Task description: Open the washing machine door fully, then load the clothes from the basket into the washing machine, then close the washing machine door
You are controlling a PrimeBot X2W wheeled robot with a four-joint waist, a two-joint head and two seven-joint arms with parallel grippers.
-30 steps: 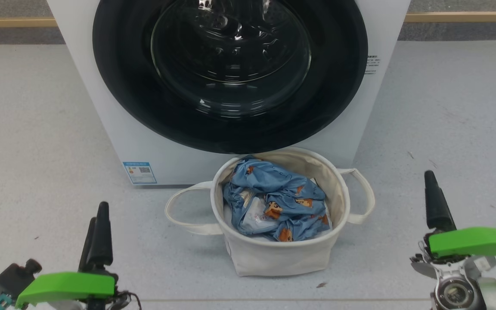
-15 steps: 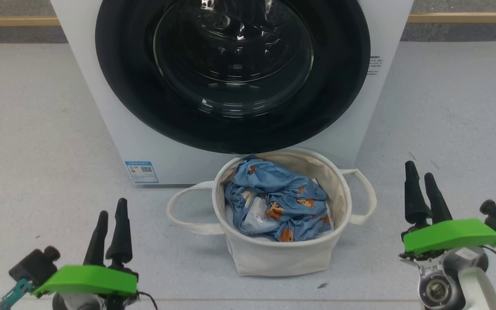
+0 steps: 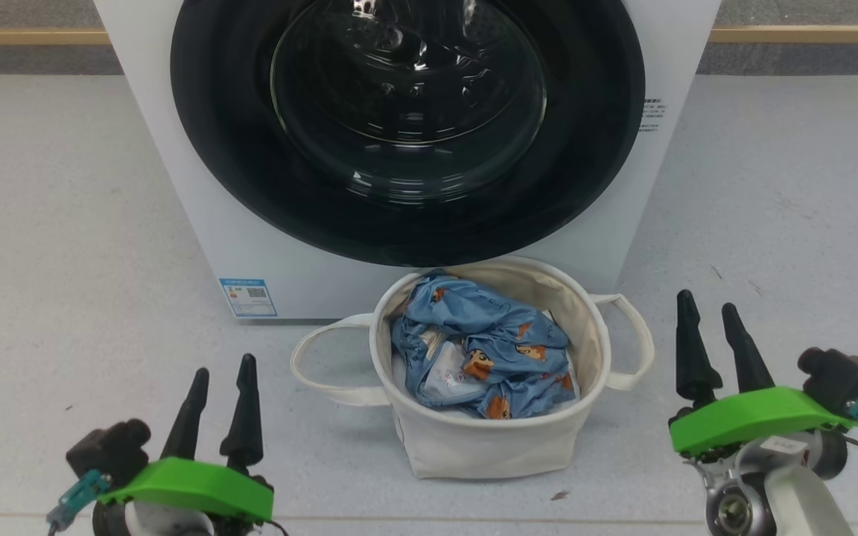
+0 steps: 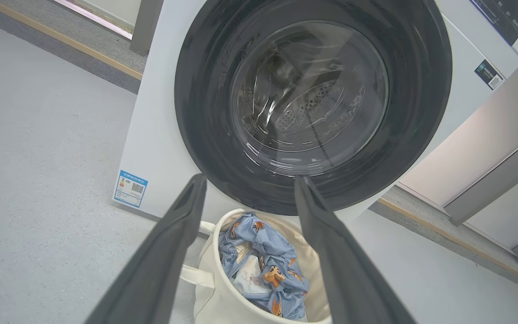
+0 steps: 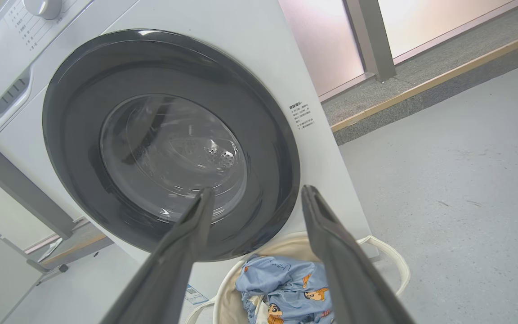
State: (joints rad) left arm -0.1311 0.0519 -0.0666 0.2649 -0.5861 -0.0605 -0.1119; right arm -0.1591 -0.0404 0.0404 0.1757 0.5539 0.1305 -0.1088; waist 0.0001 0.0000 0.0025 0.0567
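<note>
L gripper near left, 2 fingers apart, nothing between. R gripper near right, 2 fingers apart too, empty. Both above the floor, 1 each side of the basket, not touching it. 1 basket, 2 loop handles, on the floor just in front of 1 washing machine. Its 1 door is shut. Clothes lie crumpled in the basket: blue w/ orange bears plus a pale bit; can't count pieces. 1 blue label on the machine's lower left.

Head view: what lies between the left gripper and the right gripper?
The basket, holding the clothes, stands on the floor between the left gripper and right gripper, in the head view.
</note>
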